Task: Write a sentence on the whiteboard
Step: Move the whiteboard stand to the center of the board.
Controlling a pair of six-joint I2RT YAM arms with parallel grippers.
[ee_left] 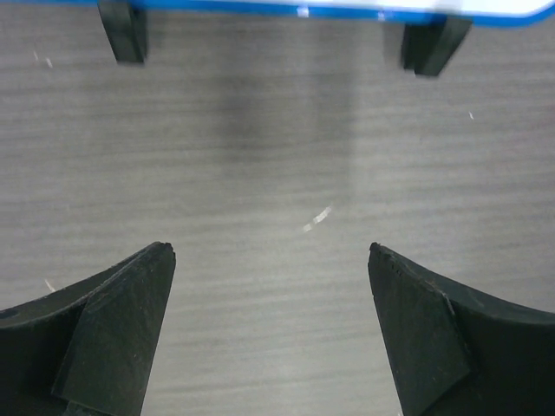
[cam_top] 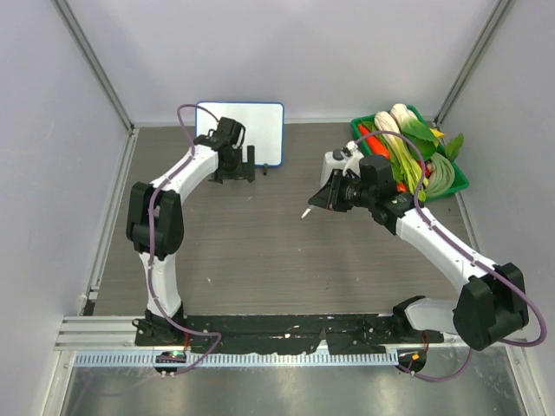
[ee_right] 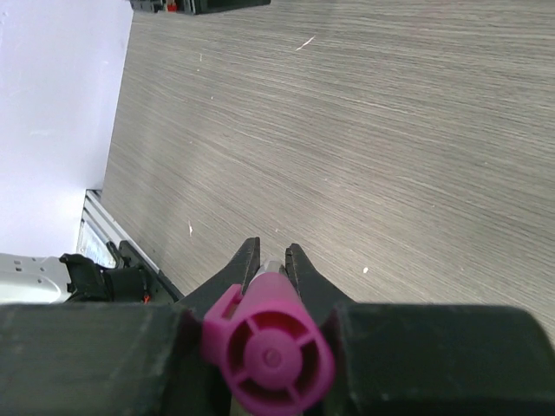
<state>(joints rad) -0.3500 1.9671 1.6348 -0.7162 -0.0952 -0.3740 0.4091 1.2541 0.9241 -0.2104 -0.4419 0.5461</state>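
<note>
A: Right gripper (ee_right: 273,251)?
B: Clamped on a magenta marker (ee_right: 269,347), barrel between the fingers, butt end toward the wrist camera. Held lengthwise so the tip leads, I judge.
A: Left gripper (ee_left: 269,251)?
B: Jaws spread wide, nothing between them, bare table (ee_left: 260,173) beneath. It sits just in front of the whiteboard (cam_top: 260,130), facing its blue lower rim and two black feet (ee_left: 121,30). Likely there to steady the board.
A: The board itself?
B: Stands at the back wall. No writing legible from above.
A: Room?
B: Marker well right of the whiteboard, open table between. White bottle (cam_top: 334,165) and vegetable basket (cam_top: 455,178) lie farther right. The left arm crowds the board's left half.
</note>
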